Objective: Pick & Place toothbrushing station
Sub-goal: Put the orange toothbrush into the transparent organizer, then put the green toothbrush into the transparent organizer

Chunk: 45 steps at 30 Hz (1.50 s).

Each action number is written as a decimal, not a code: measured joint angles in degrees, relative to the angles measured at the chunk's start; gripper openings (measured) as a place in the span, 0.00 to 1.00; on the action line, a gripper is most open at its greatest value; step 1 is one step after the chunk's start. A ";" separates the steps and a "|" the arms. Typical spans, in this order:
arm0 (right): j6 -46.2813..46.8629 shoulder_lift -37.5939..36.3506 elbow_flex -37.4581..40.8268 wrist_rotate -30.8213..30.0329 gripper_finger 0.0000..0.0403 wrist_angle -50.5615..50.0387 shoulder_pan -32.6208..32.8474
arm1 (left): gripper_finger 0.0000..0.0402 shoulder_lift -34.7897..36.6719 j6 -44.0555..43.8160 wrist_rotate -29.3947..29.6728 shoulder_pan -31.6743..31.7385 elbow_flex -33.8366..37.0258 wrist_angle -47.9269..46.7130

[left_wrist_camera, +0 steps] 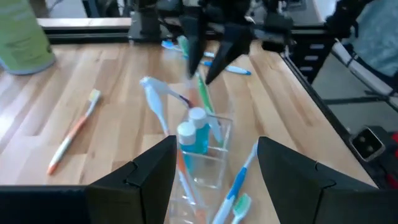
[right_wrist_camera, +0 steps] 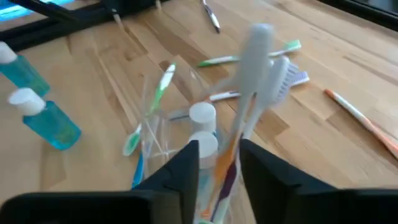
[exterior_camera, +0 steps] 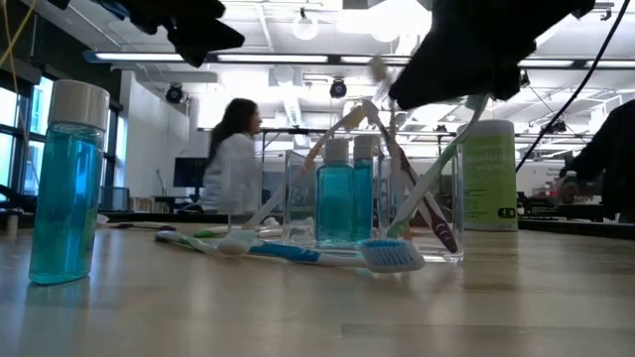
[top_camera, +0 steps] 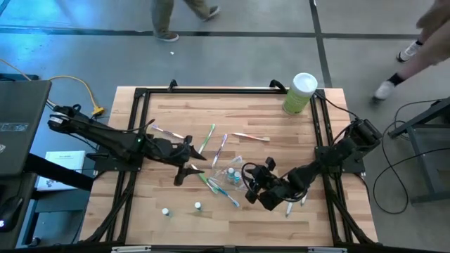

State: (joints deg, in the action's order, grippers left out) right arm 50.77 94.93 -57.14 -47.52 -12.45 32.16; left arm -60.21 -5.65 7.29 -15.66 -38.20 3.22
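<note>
**Dropping a brush cleanly into the clear cup**

The right claw (right_wrist_camera: 217,163) hangs directly over the clear cup (left_wrist_camera: 208,155), with a toothbrush (right_wrist_camera: 252,74) standing between its fingers, handle down toward the cup's mouth. The fingers are just parting from the handle. Two small blue bottles (exterior_camera: 347,203) with white caps already stand inside the cup, right below the claw, so there is little free room.

Judgement: the step is releasing this brush into the cup. Done well, the handle clears the bottle caps and slides down beside them; the claw then rises straight up, so it neither tips the light cup nor drags the brush back out.

The left claw (left_wrist_camera: 214,165) is spread wide, facing the cup from the opposite side, holding nothing. More brushes lie on the counter (top_camera: 281,133) around both claws, among them an orange-handled brush (left_wrist_camera: 74,130) farther from the cup.
</note>
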 joint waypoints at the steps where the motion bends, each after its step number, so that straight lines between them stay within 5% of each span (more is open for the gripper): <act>1: -0.85 -0.07 -0.03 -0.03 0.29 0.34 0.08 | 0.54 0.00 0.01 0.00 -0.42 0.00 -0.02; 7: -3.10 -2.61 -0.02 -0.29 0.38 -0.95 0.84 | 0.54 0.07 1.14 0.07 -2.87 0.00 0.20; 28: -23.83 -15.77 -0.03 -3.15 0.31 3.55 2.73 | 0.54 3.71 -3.38 7.50 -6.09 0.00 -4.30; 38: -43.68 -17.37 -0.03 -3.35 0.31 15.35 2.19 | 0.54 9.45 -4.09 1.47 0.17 0.00 -17.85; 45: -46.13 -17.37 -0.03 -3.54 0.31 16.59 0.96 | 0.54 5.26 -5.43 -3.99 8.40 0.00 -21.62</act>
State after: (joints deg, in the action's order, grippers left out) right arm 4.64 77.56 -57.17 -51.07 4.14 33.13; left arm -54.94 -11.09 3.30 -7.26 -38.20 -18.40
